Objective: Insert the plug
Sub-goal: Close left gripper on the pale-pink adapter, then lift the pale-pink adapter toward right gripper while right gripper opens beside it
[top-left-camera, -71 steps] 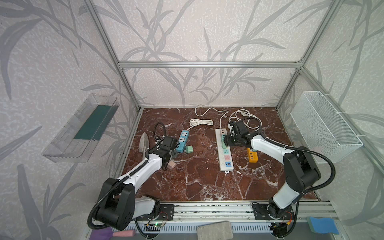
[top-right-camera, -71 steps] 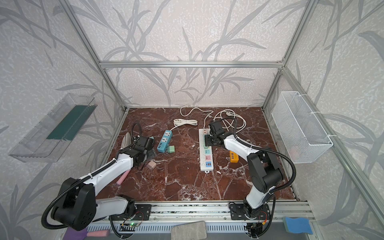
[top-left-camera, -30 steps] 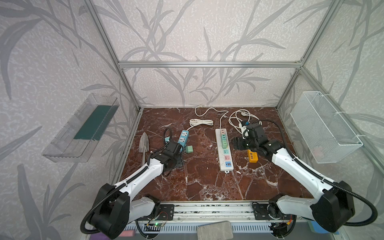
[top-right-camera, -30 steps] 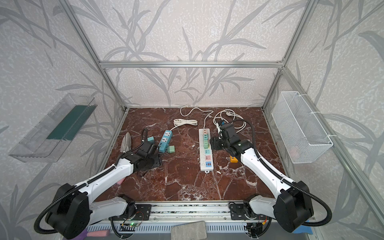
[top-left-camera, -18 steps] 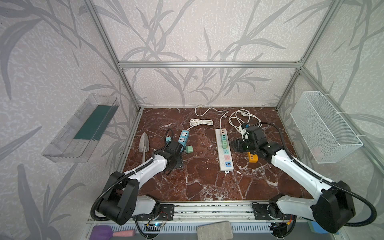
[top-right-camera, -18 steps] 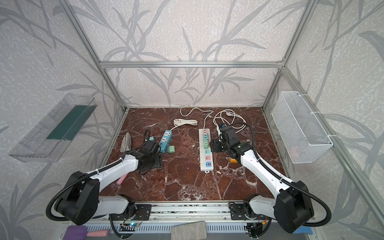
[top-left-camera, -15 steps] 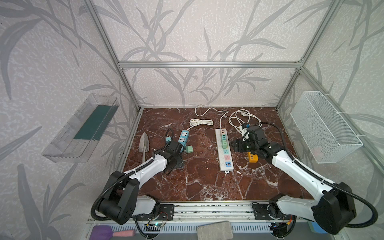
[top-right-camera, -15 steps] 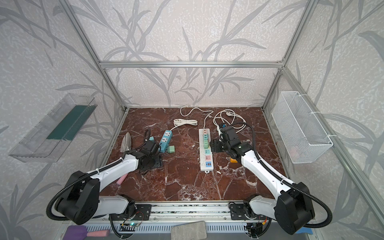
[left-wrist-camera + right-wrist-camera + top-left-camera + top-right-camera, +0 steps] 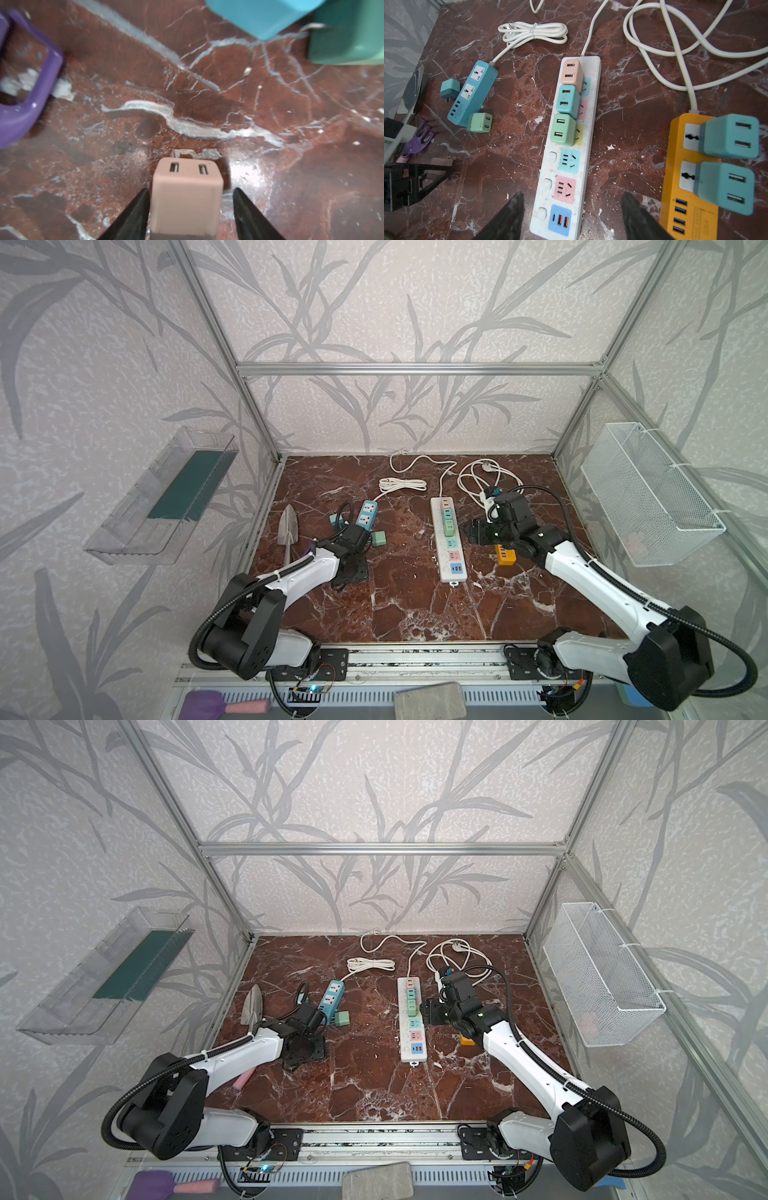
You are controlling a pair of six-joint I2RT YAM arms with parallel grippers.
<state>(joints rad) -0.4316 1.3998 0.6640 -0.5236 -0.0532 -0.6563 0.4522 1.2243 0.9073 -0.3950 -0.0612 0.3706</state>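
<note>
The left gripper [image 9: 190,189] stoops low at the near left of the marble table [image 9: 415,605]. Its jaws straddle the pink plug [image 9: 186,199], which lies there a little nearer than the blue power strip [image 9: 368,516]. One finger rests against a flat side and the other shows a gap, so the claw is not yet clenched. Taking the flat sides likely keeps the block from twisting; its prongs are hidden. The right gripper [image 9: 572,194] hangs released and empty over the near end of the white power strip [image 9: 547,170], probably to steady it by the free sockets [image 9: 569,161].
</note>
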